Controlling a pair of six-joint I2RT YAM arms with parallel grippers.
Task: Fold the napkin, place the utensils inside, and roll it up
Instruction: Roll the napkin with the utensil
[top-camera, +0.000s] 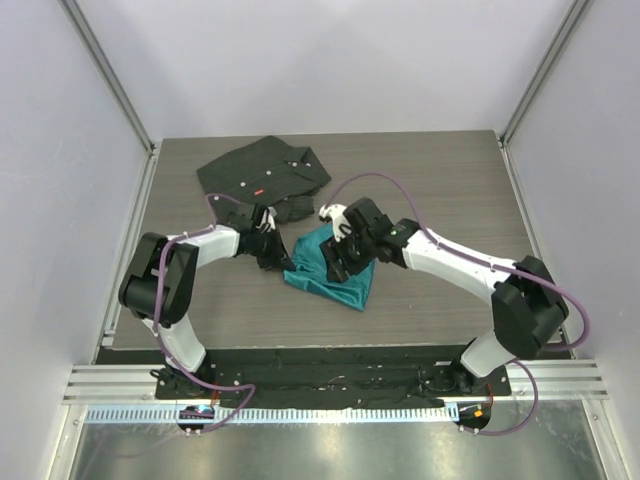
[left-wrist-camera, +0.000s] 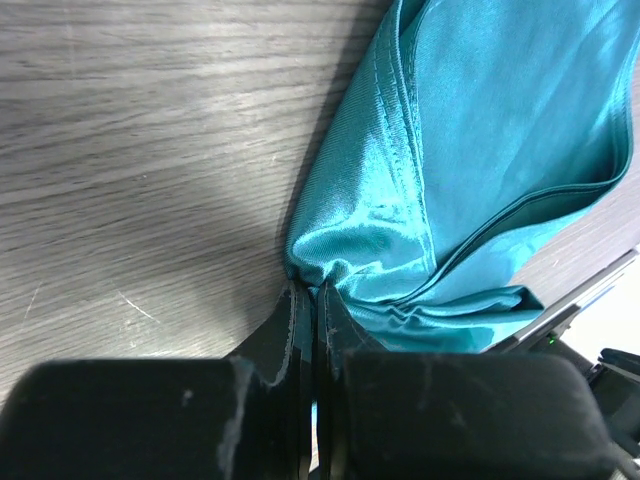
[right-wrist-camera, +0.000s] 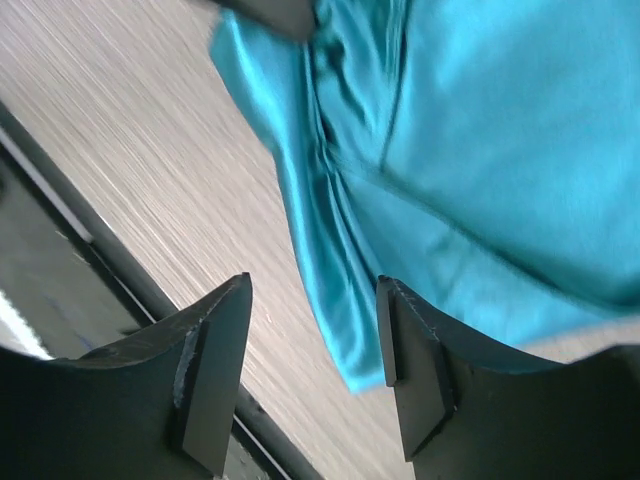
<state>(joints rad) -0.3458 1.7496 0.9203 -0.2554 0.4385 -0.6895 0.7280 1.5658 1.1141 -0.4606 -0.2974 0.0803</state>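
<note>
Left wrist view: the napkin (left-wrist-camera: 480, 150) is clamped at one corner by the left gripper (left-wrist-camera: 305, 295); the right gripper (right-wrist-camera: 313, 290), jaws apart, is above the napkin.

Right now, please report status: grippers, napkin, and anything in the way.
Left gripper shut on napkin corner. Right gripper open over napkin edge, holding nothing. Napkin folded loosely on table, fork not in sight. Black shirt close behind.

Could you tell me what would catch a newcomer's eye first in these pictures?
The shiny teal napkin lies bunched in the middle of the grey table. The left claw is shut on one end of it, while the right claw stands open over its edge. A black shirt lies crumpled at the far side.
</note>
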